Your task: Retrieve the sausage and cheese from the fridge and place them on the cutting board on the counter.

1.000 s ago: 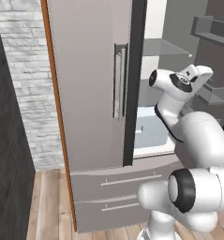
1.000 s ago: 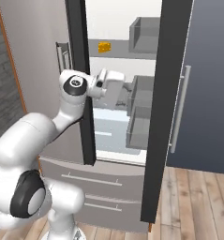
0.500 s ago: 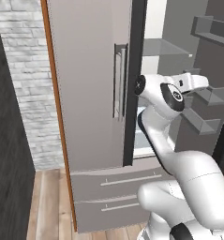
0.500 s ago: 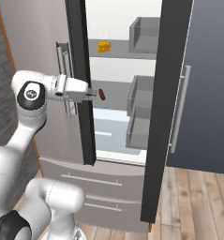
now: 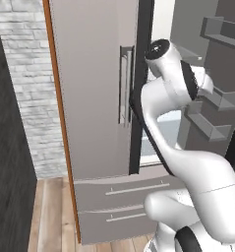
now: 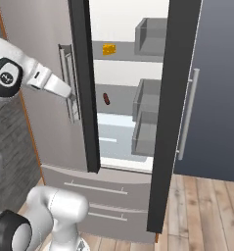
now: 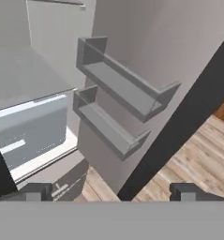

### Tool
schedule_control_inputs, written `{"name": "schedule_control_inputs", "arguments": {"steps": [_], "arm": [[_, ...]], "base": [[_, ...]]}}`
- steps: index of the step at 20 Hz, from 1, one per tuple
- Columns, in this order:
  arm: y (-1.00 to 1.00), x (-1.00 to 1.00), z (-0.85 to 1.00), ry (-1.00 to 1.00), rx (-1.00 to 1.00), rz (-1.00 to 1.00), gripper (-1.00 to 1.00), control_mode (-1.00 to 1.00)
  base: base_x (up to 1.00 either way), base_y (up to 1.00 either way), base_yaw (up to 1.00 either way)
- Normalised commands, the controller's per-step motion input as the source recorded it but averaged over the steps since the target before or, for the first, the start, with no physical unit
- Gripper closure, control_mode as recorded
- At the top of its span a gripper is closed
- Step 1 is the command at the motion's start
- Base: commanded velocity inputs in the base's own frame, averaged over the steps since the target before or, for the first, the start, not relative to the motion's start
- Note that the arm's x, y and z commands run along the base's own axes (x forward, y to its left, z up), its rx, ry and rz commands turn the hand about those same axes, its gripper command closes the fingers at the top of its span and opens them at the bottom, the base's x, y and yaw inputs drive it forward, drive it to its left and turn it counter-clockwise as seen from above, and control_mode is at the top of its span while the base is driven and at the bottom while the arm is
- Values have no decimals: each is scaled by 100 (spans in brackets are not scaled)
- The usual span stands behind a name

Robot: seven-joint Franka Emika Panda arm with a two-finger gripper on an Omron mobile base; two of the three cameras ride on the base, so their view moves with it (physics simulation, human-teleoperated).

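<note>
The fridge [image 6: 50, 132] stands with its right door [image 6: 211, 98] swung open and its white inside showing. A dark red-brown sausage [image 6: 106, 99] lies on the middle shelf. Above it, a yellow-orange cheese [image 6: 108, 49] sits on the upper shelf. My gripper [image 7: 111, 190] is open and holds nothing; its fingertips [image 7: 38, 190] stand wide apart. In the right base view my hand [image 6: 64, 90] hangs by the left door's handle, left of the sausage and apart from it. The hand view faces the open door's bins. The cutting board and counter are out of view.
Grey bins [image 6: 148, 98] sit at the right inside the fridge, and three door bins [image 7: 118, 84] line the open door. A dark centre strip [image 6: 84, 83] stands between my hand and the shelves. Lower drawers [image 6: 99, 188] sit above a wooden floor [image 6: 206, 211]. A brick wall [image 5: 25, 74] is at the left.
My arm has swung back out of the fridge opening to the left, away from the sausage. The gripper stays open and empty. Sausage and cheese have not moved.
</note>
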Motion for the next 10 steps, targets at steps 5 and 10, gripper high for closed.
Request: {"name": "schedule_control_inputs", "arguments": {"steps": [5,10], "arm": [[48,0,-9,0,33,39,-100,-100],[45,13,-49,-4,10,55,-100,-100]], "base": [[0,0,0],[0,0,0]]}}
